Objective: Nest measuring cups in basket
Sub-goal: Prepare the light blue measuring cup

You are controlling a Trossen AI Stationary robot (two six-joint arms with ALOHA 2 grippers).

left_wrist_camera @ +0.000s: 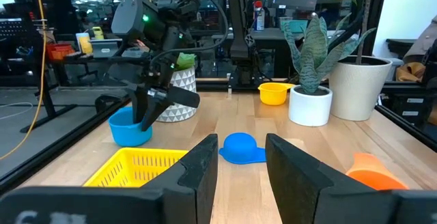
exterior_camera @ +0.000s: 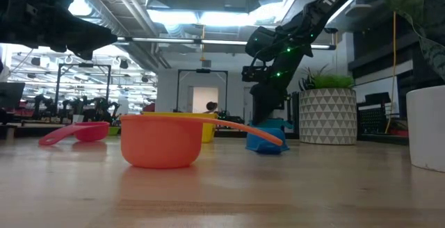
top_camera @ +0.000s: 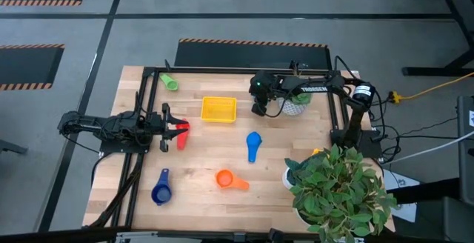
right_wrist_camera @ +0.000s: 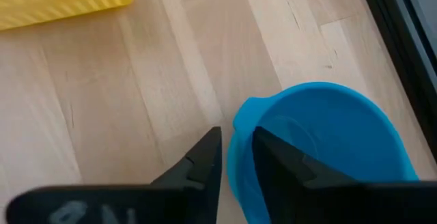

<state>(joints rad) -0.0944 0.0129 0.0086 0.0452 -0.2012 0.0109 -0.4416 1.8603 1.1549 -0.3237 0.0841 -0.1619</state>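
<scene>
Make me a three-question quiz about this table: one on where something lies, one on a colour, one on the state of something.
1. Which cup lies nearest the left gripper?
A. orange
B. red
C. green
2. What colour is the cup at the right gripper?
A. light blue
B. orange
C. green
3. The basket is:
A. full of cups
B. tipped over
C. empty

Answers:
1. B: the red cup lies just past the left gripper.
2. A: the right gripper has its fingers either side of the rim of the light blue cup.
3. C: the basket shows only its bare floor.
</scene>
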